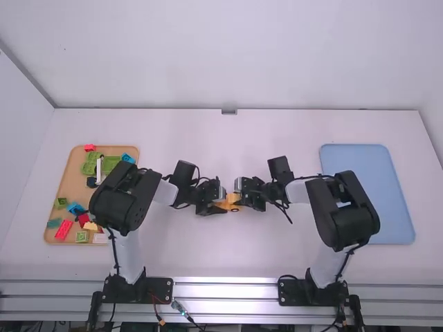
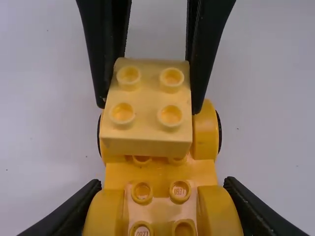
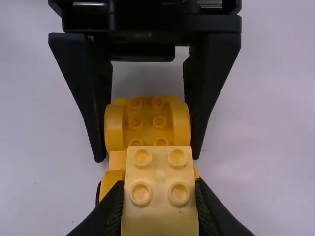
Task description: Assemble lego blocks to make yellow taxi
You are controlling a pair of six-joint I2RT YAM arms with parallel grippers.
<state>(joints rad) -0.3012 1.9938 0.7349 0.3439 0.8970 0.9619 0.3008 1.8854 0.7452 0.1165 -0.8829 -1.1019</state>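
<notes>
Clasping from Both Sides

Left gripper (image 1: pixel 222 204): clamped on the yellow taxi body (image 2: pixel 160 172), mid-table (image 1: pixel 228 249).
Right gripper (image 1: pixel 239 196): closed on the sides of one pale yellow block (image 3: pixel 159 169), over part of the body; whether seated, cannot tell.
Blue tray (image 1: pixel 367 197): at the table's right.

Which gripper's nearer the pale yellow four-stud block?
Right. The right gripper has the pale yellow block clamped between its fingers; the left gripper holds the darker yellow car body by its curved end, beside the block.
</notes>
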